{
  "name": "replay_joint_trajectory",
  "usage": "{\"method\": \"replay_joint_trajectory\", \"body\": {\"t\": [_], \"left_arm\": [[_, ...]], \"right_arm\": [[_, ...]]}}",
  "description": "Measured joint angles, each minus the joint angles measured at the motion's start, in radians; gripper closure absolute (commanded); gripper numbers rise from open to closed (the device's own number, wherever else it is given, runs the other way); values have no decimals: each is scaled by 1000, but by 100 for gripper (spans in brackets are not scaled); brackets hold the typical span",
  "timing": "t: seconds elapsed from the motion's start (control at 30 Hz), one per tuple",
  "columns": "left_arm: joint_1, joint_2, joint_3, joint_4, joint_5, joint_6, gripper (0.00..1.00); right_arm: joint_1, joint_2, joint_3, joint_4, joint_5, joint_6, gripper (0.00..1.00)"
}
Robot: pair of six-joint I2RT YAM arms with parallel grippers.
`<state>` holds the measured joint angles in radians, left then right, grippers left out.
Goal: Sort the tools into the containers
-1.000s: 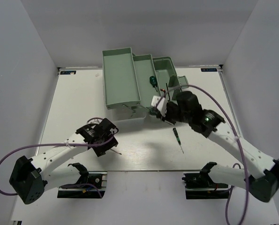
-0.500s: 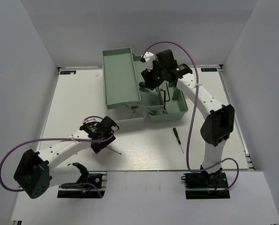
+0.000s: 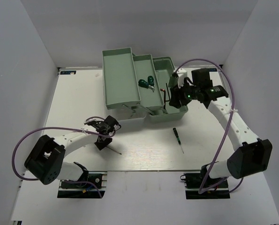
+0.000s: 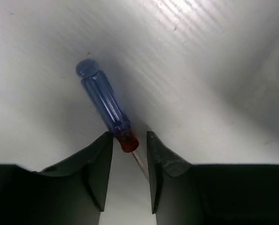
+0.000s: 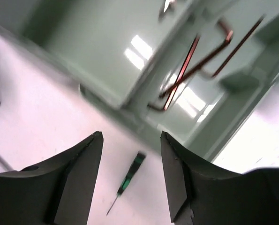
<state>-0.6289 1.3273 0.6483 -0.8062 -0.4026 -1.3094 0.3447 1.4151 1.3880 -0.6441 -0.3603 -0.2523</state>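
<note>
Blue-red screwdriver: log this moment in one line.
left gripper: jaws astride blue-red screwdriver | right gripper: open, empty | green screwdrivers: in tray

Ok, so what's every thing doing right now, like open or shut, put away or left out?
Toolbox, open, trays folded out.
Two green-handled screwdrivers, lying in the middle tray.
Hex keys, lying in the right compartment.
Black-green screwdriver, lying on the table, untouched.
Blue-and-red screwdriver, flat on the table.
Left gripper, open, fingers either side of that screwdriver's red end.
Right gripper, open, empty.
</note>
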Motion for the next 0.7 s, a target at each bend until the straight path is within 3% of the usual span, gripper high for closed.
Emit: {"method": "replay_joint_trajectory", "body": {"t": [0.03,0.13,0.17,0.23,0.37,0.43,0.57,0.7], "left_arm": [[4,15,10,10,-2,6,82],[5,30,23,26,-3,13,100],[5,27,23,28,-2,13,100],[6,15,21,21,6,17,100],[-3,-91,14,-63,26,20,100],[-3,-207,19,-119,29,27,100],[-3,-438,134,-241,26,92,100],[-3,-493,364,-235,19,260,100]], "right_arm": [[-11,-26,-52,-11,-9,-3,49],[-34,-64,-183,-21,-43,-16,64],[-39,-75,-222,-37,-50,-19,64],[-44,-97,-298,-72,-55,-15,55],[-37,-146,-439,-127,-18,-5,23],[-36,-164,-505,-121,19,-1,17],[-35,-177,-639,-85,97,-3,14],[-30,-105,-670,-21,177,24,14]]}}
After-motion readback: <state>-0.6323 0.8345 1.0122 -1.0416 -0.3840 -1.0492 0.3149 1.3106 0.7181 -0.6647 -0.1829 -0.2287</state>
